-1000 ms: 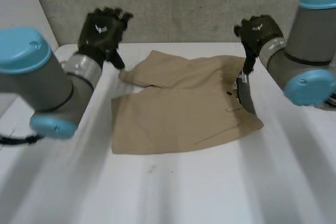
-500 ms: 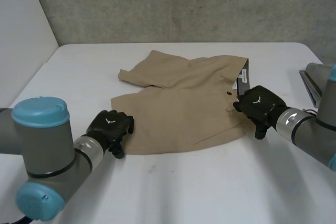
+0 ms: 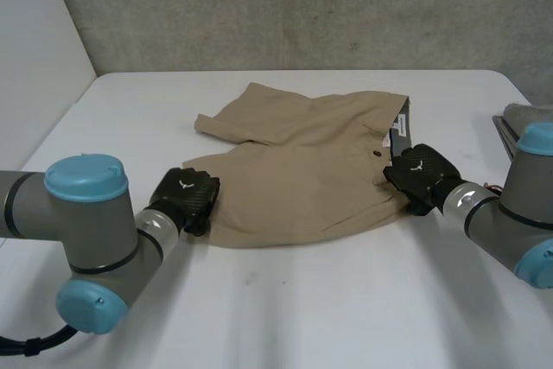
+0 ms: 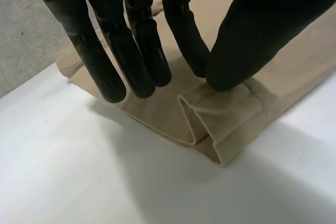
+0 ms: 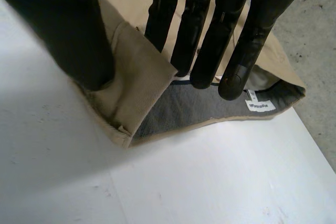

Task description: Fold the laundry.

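Tan twill shorts point(image 3: 302, 179) lie flat on the smooth white table point(image 3: 346, 317), out past its middle, the legs toward the left arm's side and the waistband toward the right. The weave is fine and matte, with stitched hems and a small dark button point(image 3: 377, 154) near the waist. At the open waistband a grey lining point(image 5: 199, 106) shows, carrying a small white label point(image 5: 261, 106).

The left hand point(image 3: 186, 196) sits low at the near leg's hem corner point(image 4: 231, 124). Its fingers lie nearly straight on the cloth, and its thumb bears down on the doubled hem, so that a soft ridge of fabric is pinched up between them.

The right hand point(image 3: 419, 174) is at the near end of the waistband. Its thumb is planted on the tan outer face of a turned-over flap, its fingers are on the grey inside, and the flap is nipped between them.

Both grey forearms reach in low over the table from the near side, with the hands well apart. A rough concrete wall point(image 3: 302, 6) rises behind.
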